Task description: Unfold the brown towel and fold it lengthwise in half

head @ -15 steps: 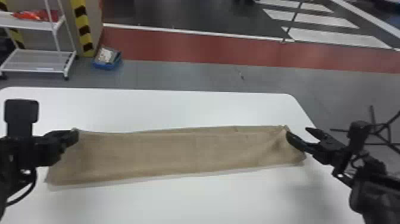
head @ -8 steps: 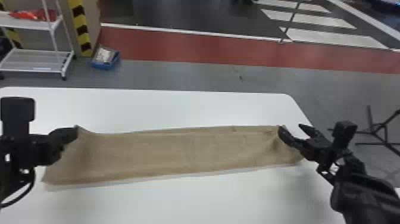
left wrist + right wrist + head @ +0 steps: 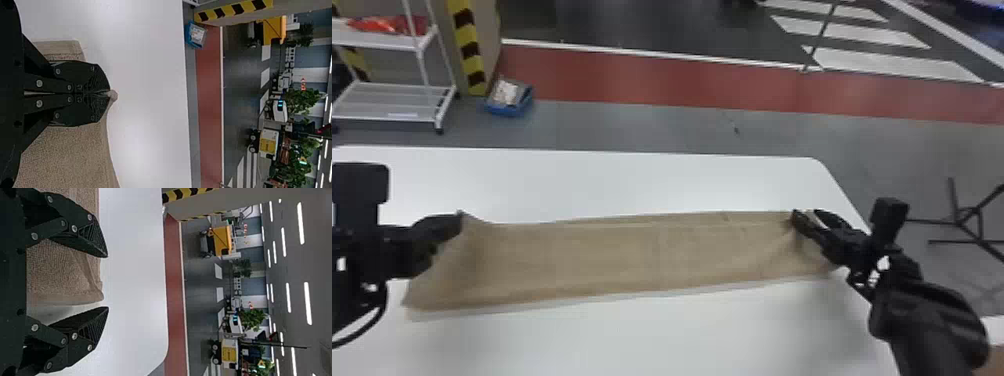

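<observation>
A white table (image 3: 642,185) stands on a grey floor (image 3: 632,125), and the brown towel (image 3: 632,255) lies across it in one long, narrow strip between the two grippers. Its length looks fully opened out, but a second edge along the far side suggests layers, and whether this is the finished lengthwise fold or one yet to be opened I cannot tell. The left gripper (image 3: 107,94) is closed on the towel's far left corner, pinching a small bit that pokes past the tips. The right gripper (image 3: 107,282) is wide, with the far right corner lying between its fingers, ungripped. What seems left is to grip that corner, bring the long edges into line, let go and smooth the lifted, creased ends
</observation>
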Controlling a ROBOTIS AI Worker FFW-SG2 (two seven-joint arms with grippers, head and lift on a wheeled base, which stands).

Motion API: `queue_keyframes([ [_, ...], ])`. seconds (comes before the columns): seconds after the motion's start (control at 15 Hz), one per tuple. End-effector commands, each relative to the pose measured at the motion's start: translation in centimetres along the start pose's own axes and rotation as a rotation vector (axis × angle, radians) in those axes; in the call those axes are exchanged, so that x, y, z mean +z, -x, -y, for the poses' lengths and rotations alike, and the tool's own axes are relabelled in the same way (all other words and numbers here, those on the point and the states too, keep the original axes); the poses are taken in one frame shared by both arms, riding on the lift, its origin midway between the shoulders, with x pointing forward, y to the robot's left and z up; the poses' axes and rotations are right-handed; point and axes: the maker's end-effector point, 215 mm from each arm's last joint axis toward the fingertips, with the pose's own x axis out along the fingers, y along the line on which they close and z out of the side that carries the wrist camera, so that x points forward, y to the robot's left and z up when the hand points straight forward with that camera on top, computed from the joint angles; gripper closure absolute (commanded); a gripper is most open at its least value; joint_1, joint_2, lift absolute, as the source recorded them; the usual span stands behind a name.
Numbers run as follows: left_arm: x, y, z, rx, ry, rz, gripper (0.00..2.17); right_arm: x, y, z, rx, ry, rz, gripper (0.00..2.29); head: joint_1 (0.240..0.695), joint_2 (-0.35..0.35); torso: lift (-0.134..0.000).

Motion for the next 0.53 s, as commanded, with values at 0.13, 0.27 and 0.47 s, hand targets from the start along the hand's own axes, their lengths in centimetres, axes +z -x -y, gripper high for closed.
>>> queue_keyframes([
  [0.13,0.1,-0.1,-0.3,0.0,0.0,-0.003,1.18,-0.9,0.5,1.3,-0.015,-0.016,-0.05,0.53,0.695,-0.213,-0.118],
  [0.27,0.1,0.0,-0.4,0.003,0.002,-0.004,1.18,-1.1,1.1,2.1,-0.019,-0.017,-0.062,0.53,0.695,-0.217,-0.118],
  [0.47,-0.1,-0.2,-0.1,-0.002,0.001,-0.01,1.18,-1.3,1.4,2.2,-0.01,-0.021,-0.081,0.57,0.695,-0.228,-0.118],
])
